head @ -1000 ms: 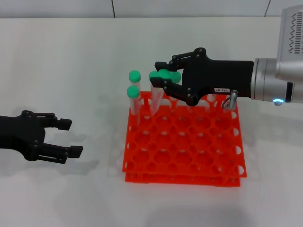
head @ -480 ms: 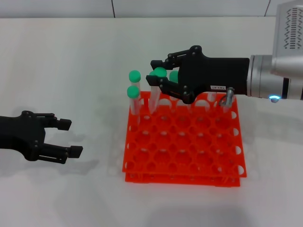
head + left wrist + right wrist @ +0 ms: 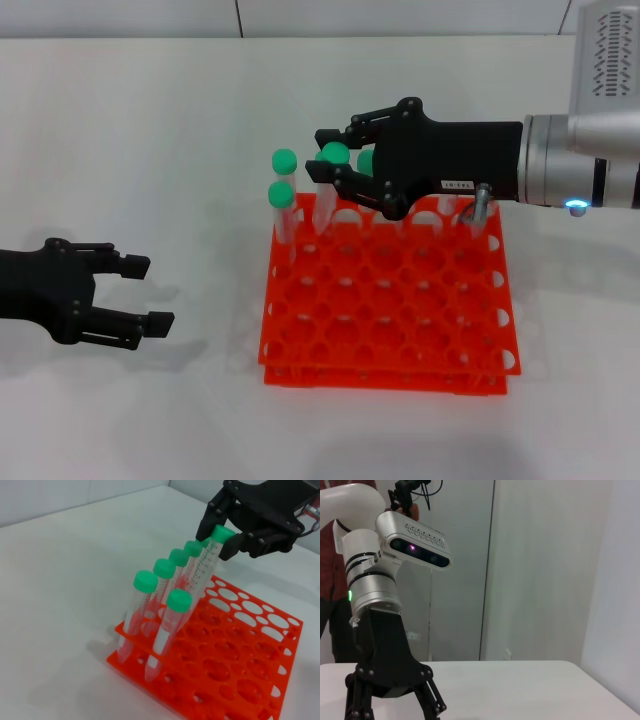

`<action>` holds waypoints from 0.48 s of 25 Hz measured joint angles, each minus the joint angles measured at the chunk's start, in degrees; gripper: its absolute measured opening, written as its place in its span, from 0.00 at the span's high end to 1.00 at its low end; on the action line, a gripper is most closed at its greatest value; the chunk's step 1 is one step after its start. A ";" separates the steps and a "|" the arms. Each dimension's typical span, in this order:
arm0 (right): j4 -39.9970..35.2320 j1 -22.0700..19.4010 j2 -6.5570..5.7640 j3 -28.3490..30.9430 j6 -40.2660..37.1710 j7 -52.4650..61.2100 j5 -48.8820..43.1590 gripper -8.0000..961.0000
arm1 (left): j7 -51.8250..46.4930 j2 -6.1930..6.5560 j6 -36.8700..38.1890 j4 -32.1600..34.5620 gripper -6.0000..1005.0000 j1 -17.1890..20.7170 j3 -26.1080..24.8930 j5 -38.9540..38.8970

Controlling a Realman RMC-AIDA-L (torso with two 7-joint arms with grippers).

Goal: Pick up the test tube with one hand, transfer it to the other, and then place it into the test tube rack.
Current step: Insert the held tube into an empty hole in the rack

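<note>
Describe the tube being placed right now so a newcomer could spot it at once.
Start at the orange rack on the white table and look along its far row. The tube leans there, clamped at its green cap by the right end effector. Its neighbours stand free in the holes, untouched.

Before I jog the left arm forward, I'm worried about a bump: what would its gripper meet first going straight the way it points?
Probably the test tube rack. The left gripper, fingers open, points across the table toward the rack's left side, where capped tubes stand at the far corner. Nothing lies between them, though height is unclear.
</note>
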 joint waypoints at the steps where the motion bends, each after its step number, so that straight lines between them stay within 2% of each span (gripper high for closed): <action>1: -0.05 0.00 -0.01 -0.15 0.00 0.22 -0.15 0.71 | 0.00 0.00 0.00 0.00 0.12 0.08 0.00 0.00; 12: -0.80 0.01 -0.09 -0.61 -0.11 1.81 -1.56 0.72 | 0.34 -0.10 -0.10 -0.28 0.12 0.71 0.00 0.00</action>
